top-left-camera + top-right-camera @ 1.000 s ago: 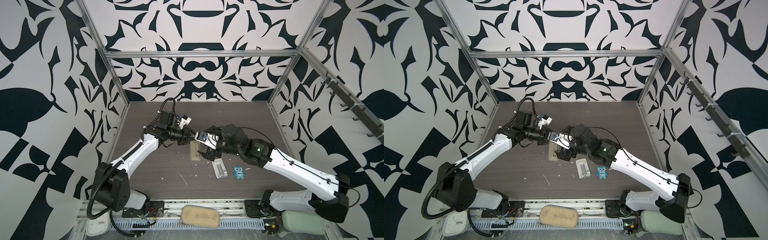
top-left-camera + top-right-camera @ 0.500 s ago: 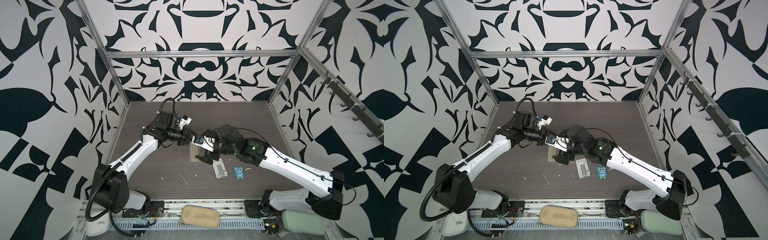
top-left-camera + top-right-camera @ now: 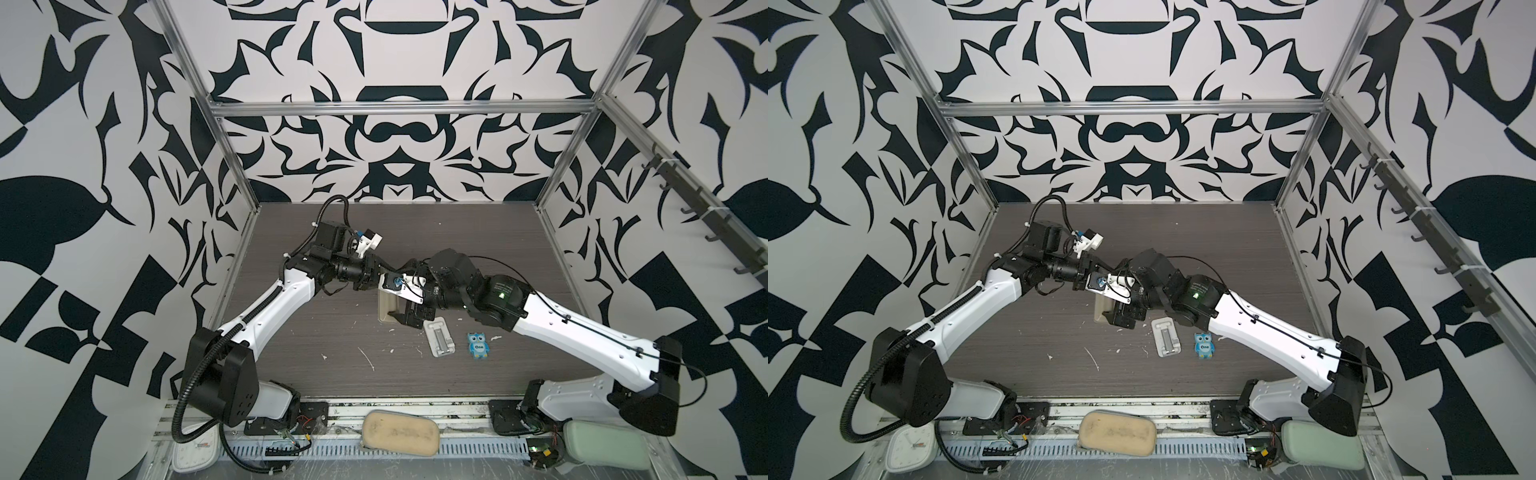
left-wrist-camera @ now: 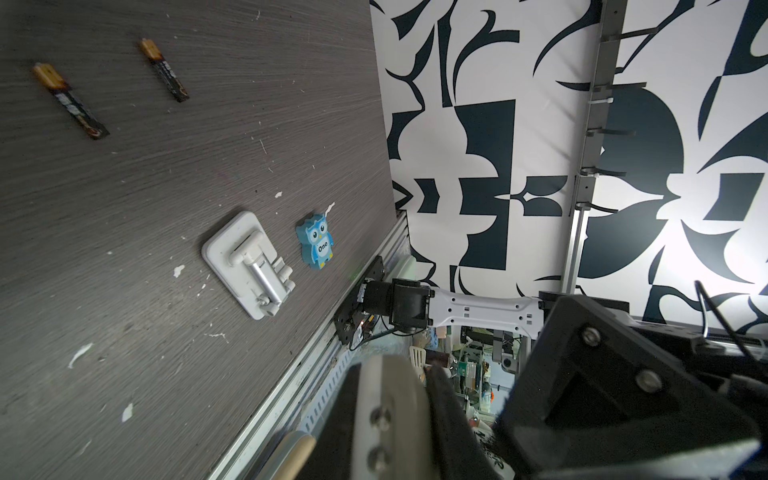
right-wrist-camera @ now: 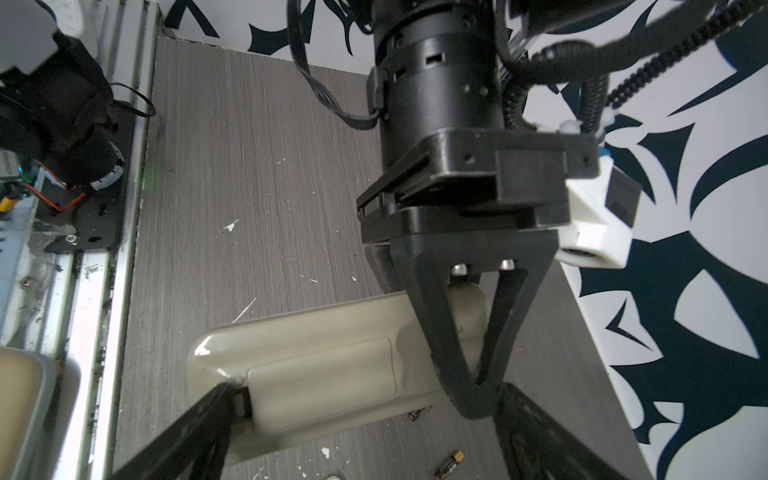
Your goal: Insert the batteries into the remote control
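Lowered since a second ago: right gripper [image 3: 409, 319], jaws spread wide. Black-and-white patterned walls [image 3: 395, 137] around dark wood-grain tabletop [image 3: 291, 353]. Mid-table under that gripper, slim beige plastic remote control [image 5: 324, 357], back up, cover shut, one end clamped in left gripper [image 5: 473, 399]. Two slim dark gold-capped batteries [image 4: 70, 102] loose nearby.

A white ribbed stand [image 3: 439, 338] lay on the wood-grain table [image 3: 478, 232], a blue owl figure [image 3: 478, 344] just beside it, white flecks [image 3: 367, 358] scattered around. Past the front edge sat a beige pad [image 3: 400, 430] and a pale green pad [image 3: 604, 442].
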`<state>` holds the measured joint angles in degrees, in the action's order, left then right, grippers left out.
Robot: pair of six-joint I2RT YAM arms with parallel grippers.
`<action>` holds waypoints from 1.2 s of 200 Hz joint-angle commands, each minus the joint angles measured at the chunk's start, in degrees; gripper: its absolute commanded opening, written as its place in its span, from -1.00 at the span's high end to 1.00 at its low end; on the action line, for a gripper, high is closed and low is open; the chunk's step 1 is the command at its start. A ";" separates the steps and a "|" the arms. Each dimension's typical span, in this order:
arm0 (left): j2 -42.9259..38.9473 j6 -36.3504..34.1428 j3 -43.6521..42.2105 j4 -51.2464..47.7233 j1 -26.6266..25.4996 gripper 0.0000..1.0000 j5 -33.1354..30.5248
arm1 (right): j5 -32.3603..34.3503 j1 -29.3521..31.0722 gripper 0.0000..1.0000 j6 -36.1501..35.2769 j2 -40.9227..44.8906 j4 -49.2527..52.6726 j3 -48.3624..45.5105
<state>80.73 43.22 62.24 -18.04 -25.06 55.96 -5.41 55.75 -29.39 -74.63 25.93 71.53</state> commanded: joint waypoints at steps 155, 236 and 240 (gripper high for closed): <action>0.92 -1.01 0.34 -1.93 -0.08 1.00 3.54 | 23.63 3.40 -1.00 -15.88 -1.97 -14.57 -0.42; 0.84 -2.17 -0.01 -3.22 -0.14 1.00 2.42 | 25.30 3.54 -0.99 -13.35 -1.65 -15.69 0.39; 0.81 -2.18 -0.01 -3.31 -0.10 1.00 2.32 | 25.49 3.49 -0.99 -13.25 -1.65 -15.74 0.42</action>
<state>82.02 41.56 62.26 -16.27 -23.68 52.80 9.96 60.90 -43.48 -76.23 20.69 70.81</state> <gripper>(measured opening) 0.230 0.997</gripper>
